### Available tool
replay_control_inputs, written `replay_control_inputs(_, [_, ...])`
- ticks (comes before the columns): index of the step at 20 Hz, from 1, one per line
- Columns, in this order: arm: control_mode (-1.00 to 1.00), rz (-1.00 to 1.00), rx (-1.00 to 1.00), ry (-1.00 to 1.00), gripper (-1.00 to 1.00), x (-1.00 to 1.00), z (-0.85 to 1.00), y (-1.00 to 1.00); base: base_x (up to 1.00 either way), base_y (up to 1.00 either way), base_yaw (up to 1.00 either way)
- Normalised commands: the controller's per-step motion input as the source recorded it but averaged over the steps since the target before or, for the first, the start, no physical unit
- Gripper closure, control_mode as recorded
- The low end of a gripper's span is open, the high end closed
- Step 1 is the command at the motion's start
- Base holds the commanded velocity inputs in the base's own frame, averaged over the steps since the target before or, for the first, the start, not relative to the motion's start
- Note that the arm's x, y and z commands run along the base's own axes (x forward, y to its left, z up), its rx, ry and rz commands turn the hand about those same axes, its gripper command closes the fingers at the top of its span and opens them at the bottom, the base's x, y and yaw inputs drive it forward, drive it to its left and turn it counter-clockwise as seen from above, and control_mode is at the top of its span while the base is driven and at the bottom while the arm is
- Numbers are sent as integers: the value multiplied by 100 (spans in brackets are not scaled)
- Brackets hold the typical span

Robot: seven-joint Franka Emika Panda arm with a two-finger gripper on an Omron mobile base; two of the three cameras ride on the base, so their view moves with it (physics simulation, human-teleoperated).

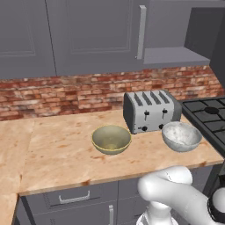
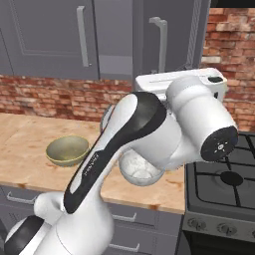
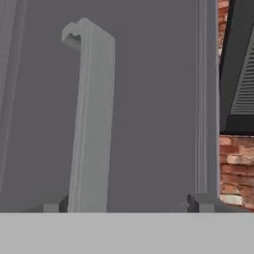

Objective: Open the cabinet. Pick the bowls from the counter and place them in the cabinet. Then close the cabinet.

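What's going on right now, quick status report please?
Gripper open, up at the cabinet door's handle, holding nothing. Right cabinet door swung open. Olive bowl and white bowl on the counter by the toaster.

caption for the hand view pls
Open gripper facing the cabinet's silver bar handle on its swung-out door.

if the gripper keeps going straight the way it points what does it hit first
Most likely the dark grey cabinet door, beside its long silver bar handle; the gripper faces it squarely with open jaws, though depth is unclear.
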Motion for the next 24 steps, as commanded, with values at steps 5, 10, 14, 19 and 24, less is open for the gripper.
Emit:
replay_control_inputs(5, [-100,21,0,-32,-100,-22,0,-27,0,0,0])
replay_control_inputs(10, [-100,18,-5,-41,-100,-36,3,0,0,0,0])
replay_control_inputs(14, [-100,3,-16,-35,-100,-47,15,26,0,0,0])
replay_control_inputs(19, [-100,-3,-33,-18,-100,-47,24,72,0,0,0])
replay_control_inputs(24, [-100,-15,-40,-1,-100,-23,26,76,0,0,0])
